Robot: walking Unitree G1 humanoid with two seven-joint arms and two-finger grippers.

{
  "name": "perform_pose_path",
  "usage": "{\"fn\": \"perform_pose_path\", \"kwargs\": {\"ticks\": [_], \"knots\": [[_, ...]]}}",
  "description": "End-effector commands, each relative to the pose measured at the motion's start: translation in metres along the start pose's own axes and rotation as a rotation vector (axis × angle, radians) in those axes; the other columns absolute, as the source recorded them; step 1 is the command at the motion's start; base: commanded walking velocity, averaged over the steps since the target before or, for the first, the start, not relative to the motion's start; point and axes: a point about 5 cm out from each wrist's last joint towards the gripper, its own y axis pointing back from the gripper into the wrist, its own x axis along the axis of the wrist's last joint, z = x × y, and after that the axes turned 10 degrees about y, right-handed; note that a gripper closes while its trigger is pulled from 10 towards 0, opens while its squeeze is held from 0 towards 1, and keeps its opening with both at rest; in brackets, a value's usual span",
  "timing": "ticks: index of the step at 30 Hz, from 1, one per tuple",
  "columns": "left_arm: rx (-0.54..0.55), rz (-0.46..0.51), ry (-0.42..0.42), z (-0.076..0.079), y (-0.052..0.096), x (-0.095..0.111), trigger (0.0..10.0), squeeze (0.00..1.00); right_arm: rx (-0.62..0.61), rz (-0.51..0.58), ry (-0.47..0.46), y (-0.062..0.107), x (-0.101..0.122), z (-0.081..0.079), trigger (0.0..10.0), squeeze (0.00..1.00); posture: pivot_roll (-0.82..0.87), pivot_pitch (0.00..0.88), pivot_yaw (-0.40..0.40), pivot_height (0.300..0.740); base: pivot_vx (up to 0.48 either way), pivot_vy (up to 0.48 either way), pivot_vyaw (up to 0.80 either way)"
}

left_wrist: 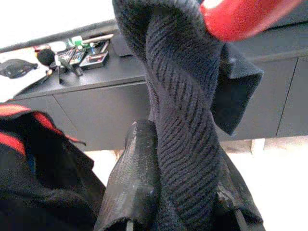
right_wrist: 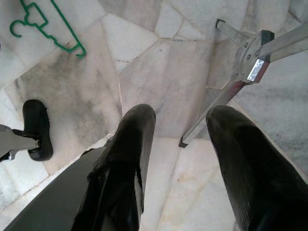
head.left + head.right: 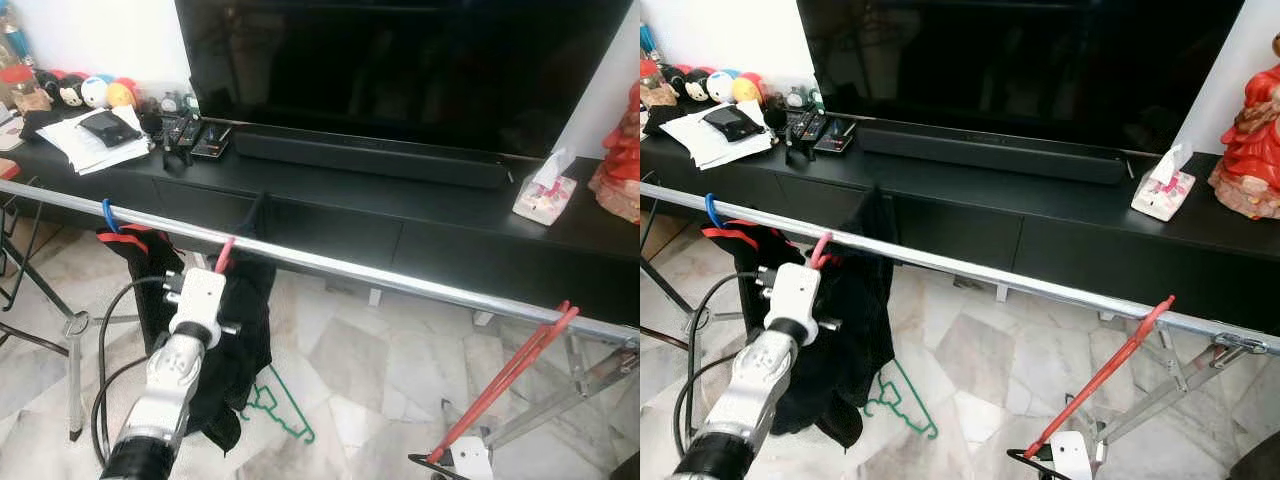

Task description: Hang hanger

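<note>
- Rail (image 3: pixel 400 279): a metal bar running from left to right across the scene, in front of a black TV tabletop (image 3: pixel 330 185).
- Left claw (image 1: pixel 180 192): raised just under the rail; its fingers (image 1: pixel 132 187) are pinched on a fold of dark ribbed garment (image 1: pixel 185 125).
- Pink hanger (image 3: pixel 225 254): its hook rests over the rail directly above the left claw, carrying the dark garment. This hanger appears already seated.
- Blue hanger hook (image 3: pixel 108 214): over the rail further left, bearing a black-and-red garment (image 3: pixel 130 240).
- Red hanger (image 3: pixel 510 380): hook at the rail near its right end, body slanting down toward the right arm; whether the hook is fully over the rail cannot be told.
- Right claw (image 2: pixel 180 144): low and spread, pinching nothing, pointing at the marble floor (image 2: pixel 159 77).
- Green hanger (image 3: pixel 280 405): lying on the floor beneath the garments.
- Step in hand, as judged: settling the pink hanger. The next move calls for releasing the cloth without dragging the hook off the rail.
</note>
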Motion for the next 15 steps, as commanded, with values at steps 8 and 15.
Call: {"fn": "perform_pose_path", "kwargs": {"ticks": [8, 15], "knots": [[0.073, -0.058, 0.038, -0.001, -0.016, 0.000, 10.0, 0.00, -0.001, -0.004, -0.008, 0.000, -0.002, 0.002, 10.0, 0.00, -0.11, 0.031, -0.020, 0.740, 0.000, 0.000, 0.00], [0.126, -0.062, 0.131, 0.001, -0.030, 0.005, 10.0, 0.00, 0.001, 0.001, -0.007, 0.000, -0.001, 0.001, 10.0, 0.00, -0.11, 0.030, -0.021, 0.740, 0.000, 0.000, 0.00]]}}
